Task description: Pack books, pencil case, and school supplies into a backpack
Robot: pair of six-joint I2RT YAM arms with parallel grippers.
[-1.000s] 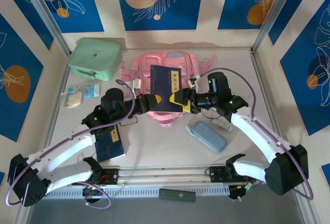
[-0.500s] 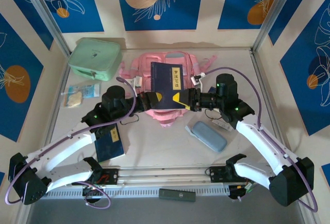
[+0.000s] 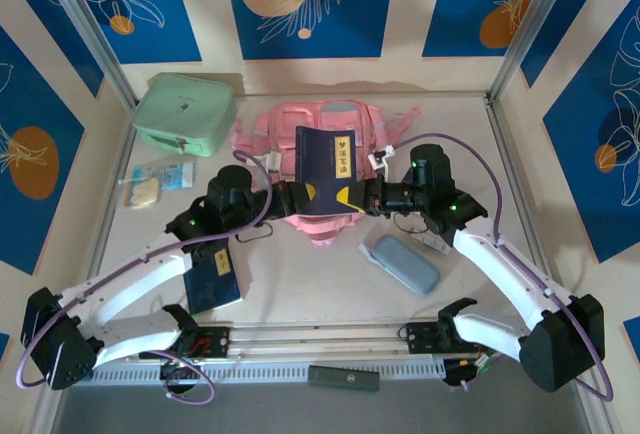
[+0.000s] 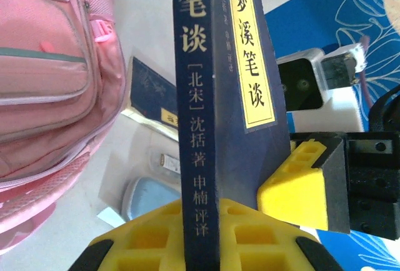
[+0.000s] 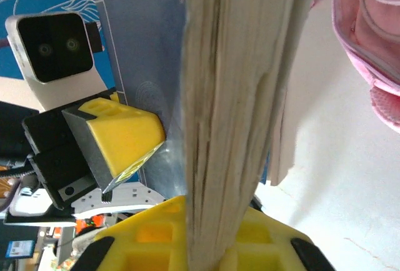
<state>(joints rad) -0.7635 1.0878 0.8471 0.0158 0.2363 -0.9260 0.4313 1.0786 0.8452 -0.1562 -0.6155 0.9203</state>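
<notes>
A dark navy book (image 3: 325,166) with a yellow label strip hangs above the pink backpack (image 3: 300,122), held from both sides. My left gripper (image 3: 303,195) is shut on its spine end (image 4: 197,127). My right gripper (image 3: 352,197) is shut on its page edge (image 5: 237,96). The left wrist view shows the right gripper's yellow finger (image 4: 301,183) against the cover. A second navy book (image 3: 212,279) lies flat by the left arm. The grey-blue pencil case (image 3: 400,262) lies right of centre. Beside it is the small whitish bar of school supplies (image 3: 430,241).
A mint-green boxy case (image 3: 185,112) stands at the back left, with a clear plastic packet (image 3: 155,182) in front of it. A dark slim bar (image 3: 343,377) lies on the front rail. Tall walls border the table.
My right gripper has shut on the book's page edge, having stood open a second ago. The book has shifted slightly toward the backpack. My left gripper has kept its hold.
</notes>
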